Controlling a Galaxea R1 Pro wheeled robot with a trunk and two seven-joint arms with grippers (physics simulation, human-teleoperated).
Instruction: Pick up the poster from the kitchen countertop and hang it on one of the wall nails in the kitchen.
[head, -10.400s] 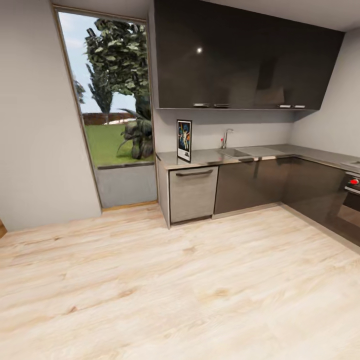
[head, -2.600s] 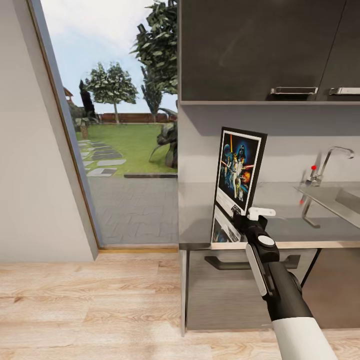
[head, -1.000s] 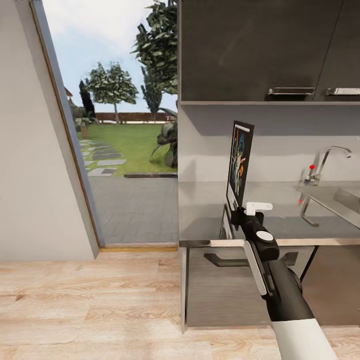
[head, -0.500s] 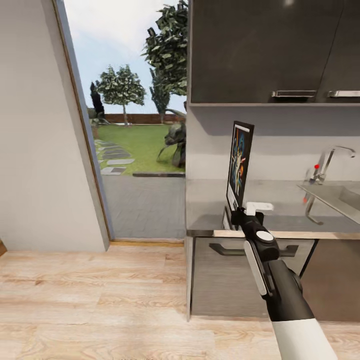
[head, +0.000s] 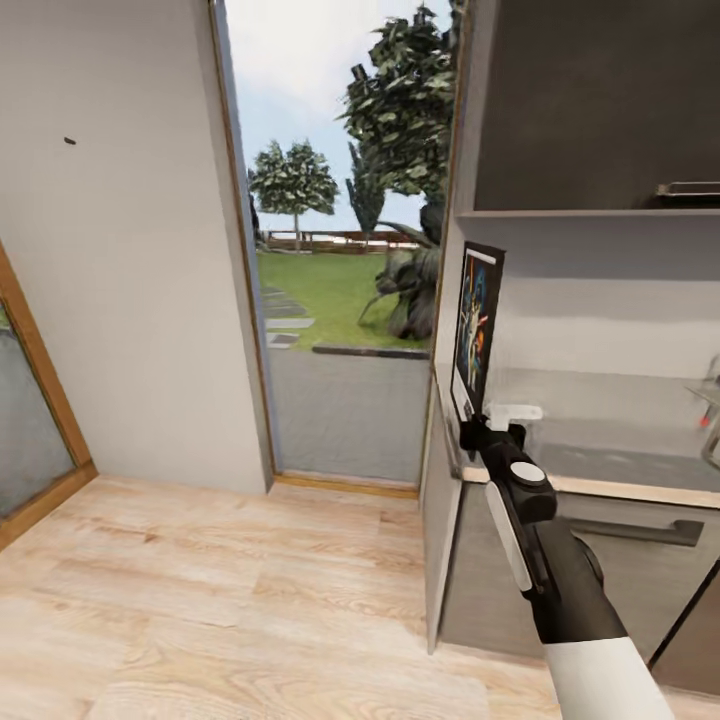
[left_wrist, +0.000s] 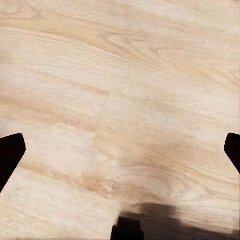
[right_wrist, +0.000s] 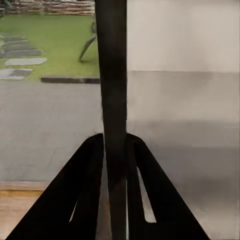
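Head view: the right hand (head: 487, 430) is closed low on the near side edge of the poster (head: 477, 325), which stands upright with its long axis vertical and is turned almost edge-on to the camera, so the artwork is a narrow strip and the logo cannot be read. The poster sits above the left end of the kitchen tabletop (head: 610, 462); whether its lower edge touches the slab or is lifted off it is hidden by the hand. High on the pale wall to the left of the glass door (head: 345, 290) there is a small dark dot, the wall nail (head: 69, 140). It lies well to the left of the hand and higher than the poster's top edge, so I judge the coming move to be a carry leftward and upward. The tap is cut off at the picture's right edge.

Left wrist view: two dark tips of the left hand (left_wrist: 120, 150) sit at opposite sides of the picture, spread wide with nothing between them, over the wooden floor (left_wrist: 120, 90).

Right wrist view: the poster's dark frame (right_wrist: 114, 90) runs straight up between the two fingers (right_wrist: 75, 200), which press against it on either side. Garden and grey wall lie beyond.
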